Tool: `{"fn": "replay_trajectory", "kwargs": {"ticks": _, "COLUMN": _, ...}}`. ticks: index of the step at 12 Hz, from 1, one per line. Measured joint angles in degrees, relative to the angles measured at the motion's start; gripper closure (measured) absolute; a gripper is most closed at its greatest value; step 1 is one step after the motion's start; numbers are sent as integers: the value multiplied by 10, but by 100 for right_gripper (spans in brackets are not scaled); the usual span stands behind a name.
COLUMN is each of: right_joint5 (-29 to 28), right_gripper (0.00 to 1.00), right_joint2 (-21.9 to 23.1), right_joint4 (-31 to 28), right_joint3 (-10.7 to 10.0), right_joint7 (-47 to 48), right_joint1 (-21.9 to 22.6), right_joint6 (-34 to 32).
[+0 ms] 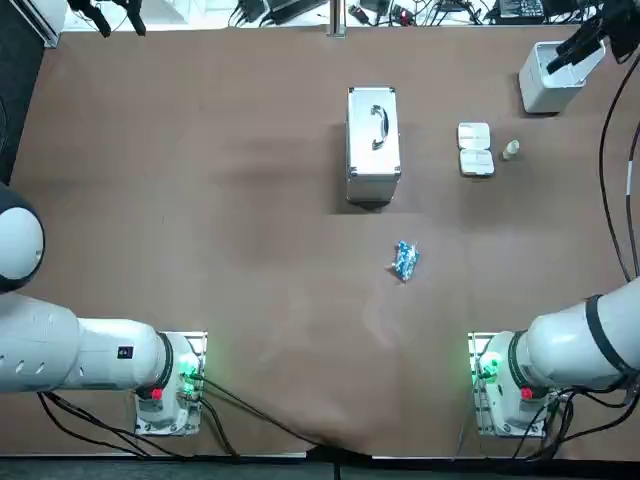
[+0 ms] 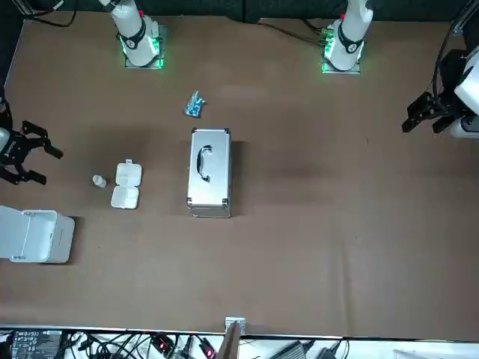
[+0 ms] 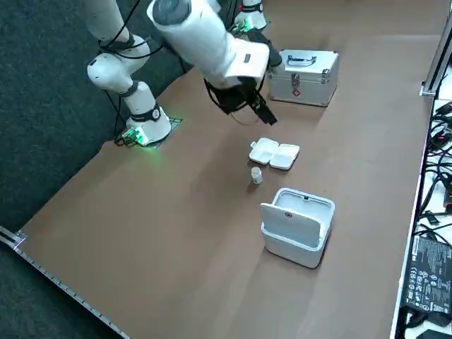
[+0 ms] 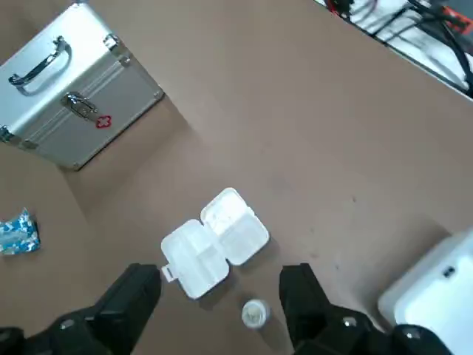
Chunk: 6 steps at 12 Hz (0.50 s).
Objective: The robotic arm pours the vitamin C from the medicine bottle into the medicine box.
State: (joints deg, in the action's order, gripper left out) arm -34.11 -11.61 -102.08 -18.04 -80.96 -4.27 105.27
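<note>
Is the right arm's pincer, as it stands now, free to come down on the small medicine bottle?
Probably yes. The pincer hangs open above the medicine bottle, which stands upright and uncovered. The medicine box lies beside it but apart, so nothing seems to block the way.

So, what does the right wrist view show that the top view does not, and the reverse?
Only the wrist view shows the red cross and latch on the side of the silver case. Only the top view shows the arm bases with green lights and the parked left arm. Both show the case, the white medicine box, the small medicine bottle, the blue packet, the white bin, and the right gripper, open, hovering above the table near the box.
</note>
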Motion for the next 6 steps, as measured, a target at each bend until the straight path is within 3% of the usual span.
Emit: {"fn": "replay_trajectory", "kwargs": {"ticks": 6, "right_joint5": -94, "right_gripper": 0, "right_joint2": -41, "right_joint4": -31, "right_joint3": 0, "right_joint7": -151, "right_joint1": -29, "right_joint6": 1}}
